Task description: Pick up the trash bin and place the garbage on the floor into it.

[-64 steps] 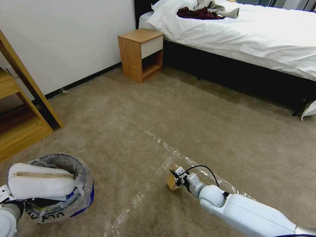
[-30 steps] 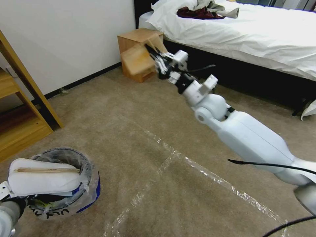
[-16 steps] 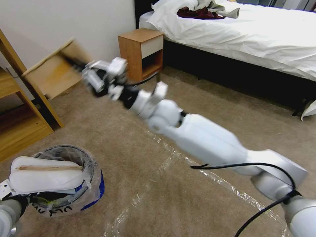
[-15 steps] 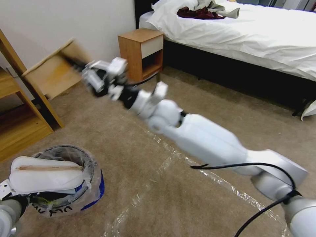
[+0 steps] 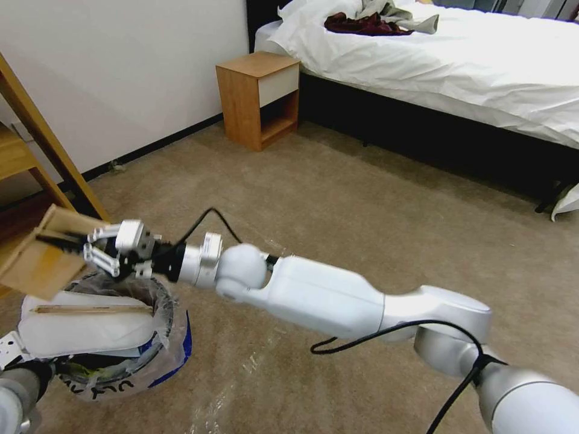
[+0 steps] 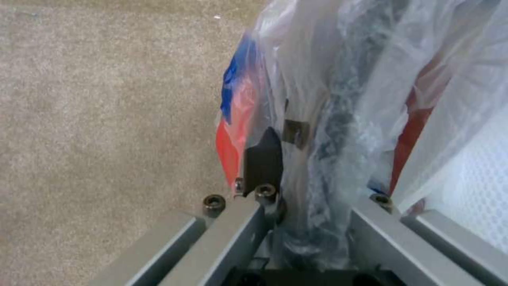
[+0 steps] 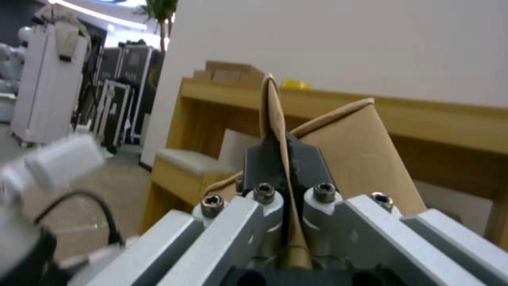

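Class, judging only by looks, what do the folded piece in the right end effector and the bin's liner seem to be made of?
Folded piece: probably matte brown cardboard, since it holds stiff flat panels and a sharp crease. Liner of the trash bin: apparently thin glossy clear plastic film, crinkled, see-through, printed with black lettering.

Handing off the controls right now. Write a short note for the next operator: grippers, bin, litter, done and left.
Right gripper: shut on the folded cardboard, held above the far rim of the trash bin.
Left gripper: shut on the bin's rim and its plastic liner.
In the bin: a white slipper with a wooden stick on top.
Done: cardboard is off the carpet.
Left: release the cardboard into the bin.
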